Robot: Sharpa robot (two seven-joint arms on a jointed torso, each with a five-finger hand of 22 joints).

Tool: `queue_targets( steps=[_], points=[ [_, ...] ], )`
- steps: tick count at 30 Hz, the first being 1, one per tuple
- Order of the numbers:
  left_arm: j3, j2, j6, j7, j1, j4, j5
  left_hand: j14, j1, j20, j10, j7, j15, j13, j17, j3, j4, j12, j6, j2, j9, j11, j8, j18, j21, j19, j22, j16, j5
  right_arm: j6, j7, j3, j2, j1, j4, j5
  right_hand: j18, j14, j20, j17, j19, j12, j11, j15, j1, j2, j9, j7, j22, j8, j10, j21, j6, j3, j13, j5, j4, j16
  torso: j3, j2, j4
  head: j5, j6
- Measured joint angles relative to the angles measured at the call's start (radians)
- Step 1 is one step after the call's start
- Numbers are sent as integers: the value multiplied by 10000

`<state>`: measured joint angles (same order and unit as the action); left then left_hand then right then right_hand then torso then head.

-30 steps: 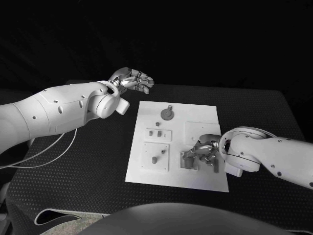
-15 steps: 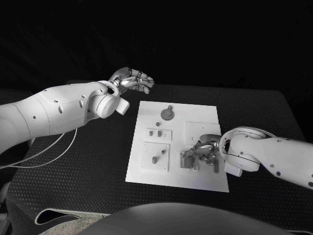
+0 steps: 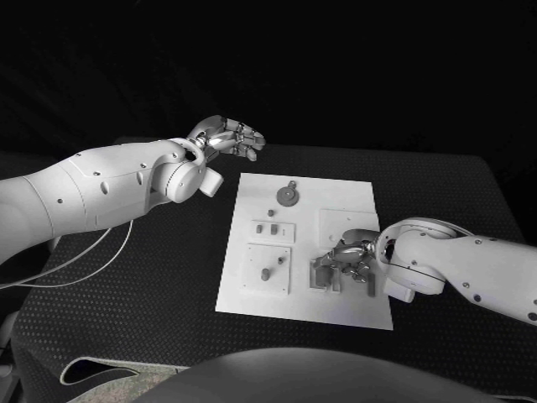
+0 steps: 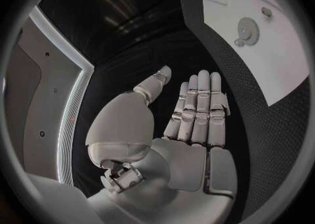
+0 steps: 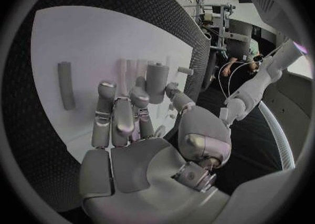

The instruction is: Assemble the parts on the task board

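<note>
Task board [image 3: 303, 243] — right hand [image 3: 347, 265] over parts [image 3: 325, 277].

Bare black table [image 3: 136, 277] lies open left of the task board [image 3: 341, 201] — the right hand [image 3: 347, 267] crowds the board's lower-right corner.

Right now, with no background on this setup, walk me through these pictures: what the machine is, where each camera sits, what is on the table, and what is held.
This is a two-armed robot at a black table. One picture looks down from its head; the two round ones come from cameras behind each wrist. On the table lies a white task board carrying small parts, among them a round gear-like piece. The left robot hand is raised beyond the board's far left corner, fingers straight, holding nothing. The right robot hand is above the board's near right section, fingers partly curled beside a thick grey cylinder.
</note>
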<state>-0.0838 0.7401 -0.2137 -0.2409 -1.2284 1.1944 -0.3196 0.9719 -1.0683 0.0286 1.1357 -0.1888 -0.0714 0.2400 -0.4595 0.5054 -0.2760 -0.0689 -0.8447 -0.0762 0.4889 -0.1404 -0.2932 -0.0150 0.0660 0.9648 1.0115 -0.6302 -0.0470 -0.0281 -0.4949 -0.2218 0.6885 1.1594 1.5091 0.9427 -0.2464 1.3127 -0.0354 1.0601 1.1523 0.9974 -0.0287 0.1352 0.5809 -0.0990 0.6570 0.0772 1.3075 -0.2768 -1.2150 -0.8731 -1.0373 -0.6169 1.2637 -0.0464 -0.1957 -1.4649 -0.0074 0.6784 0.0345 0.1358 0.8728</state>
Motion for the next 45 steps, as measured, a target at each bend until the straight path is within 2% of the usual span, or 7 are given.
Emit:
queue_targets(
  steps=[2,8,20,27,31,37,45],
  points=[
    [0,0,1,1,0,0,0,0,0,0,0,0,0,0,0,0,0,0,0,0,0,0,0,0,0,0,0,0,0,-4,4,1,-3,1,0,18,1,-19,0,-22,-1,-43,-4,15,40,-40,0,8,0,7,4,0,8,0,0,0,0,0,0,1,0,4,0],
    [0,0,5,4,0,0,0,0,0,0,0,0,0,0,0,0,0,0,0,0,-9,0,0,0,0,0,0,0,0,-65,28,11,-26,2,-6,83,0,-143,-18,-150,-60,-44,53,-66,198,-462,-3,78,-1,167,127,46,88,-153,0,0,-17,63,0,1,2,12,0],
    [0,0,9,8,0,-2,1,0,0,0,0,0,0,1,-9,0,0,0,0,0,-8,0,0,0,0,0,1,39,0,-72,62,7,-30,-5,-1,191,0,-189,-16,-205,-61,-44,53,-50,158,-499,8,70,-1,117,127,46,99,-209,1,0,40,99,-3,1,1,23,0],
    [0,-8,11,10,0,-15,1,0,0,0,0,0,0,2,-19,0,0,0,0,0,-8,0,0,0,0,0,-8,39,0,131,197,-7,194,-33,235,402,0,-191,-2,-140,-75,-44,54,-51,224,-566,20,53,-1,127,126,46,115,-239,2,0,64,99,-1,0,-3,6,0],
    [0,0,11,10,0,-19,2,0,27,0,0,0,0,2,-18,0,0,0,0,27,-8,0,0,0,0,0,-8,39,0,361,370,-14,667,-9,596,558,-1,-191,-1,-124,-75,-43,54,-52,436,-514,49,52,-1,128,126,46,115,-316,2,0,-37,99,4,-4,-2,-22,0],
    [0,21,11,11,0,-20,2,0,39,0,0,0,0,2,-28,0,0,0,0,38,-7,0,0,0,0,0,-8,39,0,721,590,66,1438,465,1100,743,0,-143,-6,-37,-68,-33,32,-52,764,-365,139,45,-1,32,103,45,111,-240,10,0,-317,99,3,-10,20,-104,0],
    [0,30,11,10,0,-15,3,0,39,0,0,0,0,2,-37,0,0,0,0,38,-7,0,0,-1,0,0,-7,39,0,789,465,38,2202,547,978,897,0,155,-39,266,42,1060,-179,70,915,-202,620,-124,-1,-393,-575,37,-325,-56,446,0,-556,33,3,-13,39,-288,0]
  ],
)
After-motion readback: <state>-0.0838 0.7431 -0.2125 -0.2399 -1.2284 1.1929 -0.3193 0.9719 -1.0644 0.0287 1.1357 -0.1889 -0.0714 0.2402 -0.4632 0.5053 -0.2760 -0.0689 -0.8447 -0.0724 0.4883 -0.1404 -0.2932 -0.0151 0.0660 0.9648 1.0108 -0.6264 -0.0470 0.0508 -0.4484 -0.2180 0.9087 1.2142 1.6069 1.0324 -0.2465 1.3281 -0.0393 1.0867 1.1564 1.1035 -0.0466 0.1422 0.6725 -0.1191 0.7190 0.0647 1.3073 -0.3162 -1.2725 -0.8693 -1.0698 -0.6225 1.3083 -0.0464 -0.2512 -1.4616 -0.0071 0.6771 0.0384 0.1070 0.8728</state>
